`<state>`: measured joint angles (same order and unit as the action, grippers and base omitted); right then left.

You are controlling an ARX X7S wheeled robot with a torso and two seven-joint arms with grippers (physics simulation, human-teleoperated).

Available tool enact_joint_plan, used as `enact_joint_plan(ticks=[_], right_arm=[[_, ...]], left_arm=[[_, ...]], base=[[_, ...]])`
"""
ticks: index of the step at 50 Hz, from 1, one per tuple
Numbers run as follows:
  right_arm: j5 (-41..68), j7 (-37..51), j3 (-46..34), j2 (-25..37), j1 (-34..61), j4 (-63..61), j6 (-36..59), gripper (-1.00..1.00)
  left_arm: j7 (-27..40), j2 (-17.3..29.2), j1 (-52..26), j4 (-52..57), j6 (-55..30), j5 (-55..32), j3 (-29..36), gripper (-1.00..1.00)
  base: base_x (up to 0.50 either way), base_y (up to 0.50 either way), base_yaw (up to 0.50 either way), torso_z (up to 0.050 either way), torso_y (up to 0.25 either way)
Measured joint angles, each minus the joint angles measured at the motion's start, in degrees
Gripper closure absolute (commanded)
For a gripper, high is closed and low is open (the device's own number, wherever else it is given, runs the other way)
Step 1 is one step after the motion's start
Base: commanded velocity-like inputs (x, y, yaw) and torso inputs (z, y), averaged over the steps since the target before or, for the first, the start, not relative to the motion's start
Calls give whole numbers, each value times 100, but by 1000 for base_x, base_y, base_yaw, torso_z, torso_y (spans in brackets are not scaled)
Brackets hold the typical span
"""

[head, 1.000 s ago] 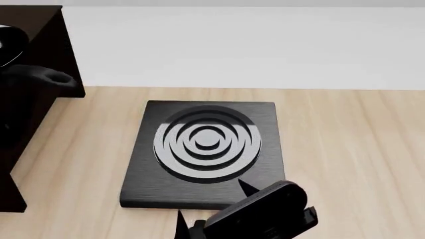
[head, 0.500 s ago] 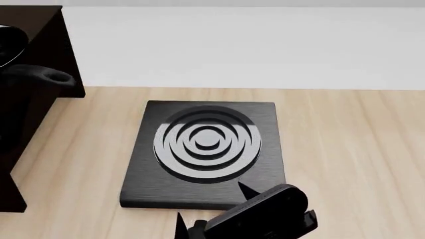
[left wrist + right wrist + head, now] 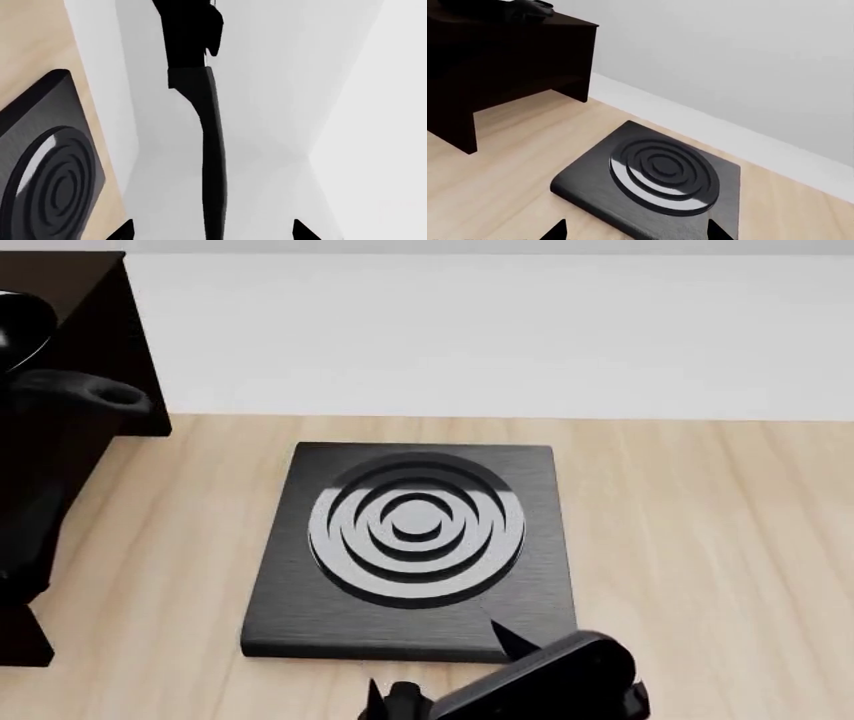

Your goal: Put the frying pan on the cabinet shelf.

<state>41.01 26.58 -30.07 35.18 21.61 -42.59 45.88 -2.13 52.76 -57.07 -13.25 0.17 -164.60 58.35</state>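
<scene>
The frying pan [image 3: 16,328] shows only in part at the far left edge of the head view, glossy black, on top of the dark cabinet [image 3: 80,300]. Its short handle [image 3: 91,392] points right, with the hole at its end. The handle also shows in the right wrist view [image 3: 527,7] on the cabinet top [image 3: 507,35]. My left gripper [image 3: 213,235] is open, tips far apart, with a thin black edge-on strip [image 3: 212,165] between them, untouched; I cannot tell what it is. My right gripper [image 3: 637,235] is open and empty, low near the hob plate's front edge.
The square black ringed hob plate [image 3: 416,540] lies on the light wooden surface [image 3: 694,540] in the middle. A white wall [image 3: 467,330] stands behind. My left arm [image 3: 27,530] is a dark mass in front of the cabinet. The right gripper's body [image 3: 534,685] is at the view's bottom.
My right gripper has slid a little lower and to the right in the head view. The dark left arm has dropped lower in front of the cabinet. The pan has stayed put.
</scene>
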Motion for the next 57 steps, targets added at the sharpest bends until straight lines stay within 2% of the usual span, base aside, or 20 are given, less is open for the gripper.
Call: enact_joint_plan(ticks=[10,18,22,28,34,46,57], right_arm=[[-61,-12,8,41,-106,37,-144,-100],[-34,111,150,100,-196,-3,-202,-100],[55,220,282,117,-233,-47,-195,-100],[206,364,507,130,-316,-100,-238,-100],[280,440,665,119,-401,-85,-335,-100],[277,443,828,103,-608,39,-612,-100],[382,486,958,72,-749,87,-745,-100]], left_arm=[[45,390,258,1144,589,207,-45,-100],[248,594,485,1915,1297,1495,361,-100],[520,690,663,2333,1776,2511,654,-100],[1220,828,987,2914,2548,4495,1106,-100],[1883,916,1191,3226,2945,6260,1442,-100],[3486,983,1212,3482,2825,9131,1789,-100],[4498,1040,1126,3735,2439,10614,1888,-100]], base=[[0,0,-1,0,0],[0,0,-1,0,0],[0,0,-1,0,0],[0,0,-1,0,0],[0,0,-1,0,0],[0,0,0,0,0],[0,0,-1,0,0]])
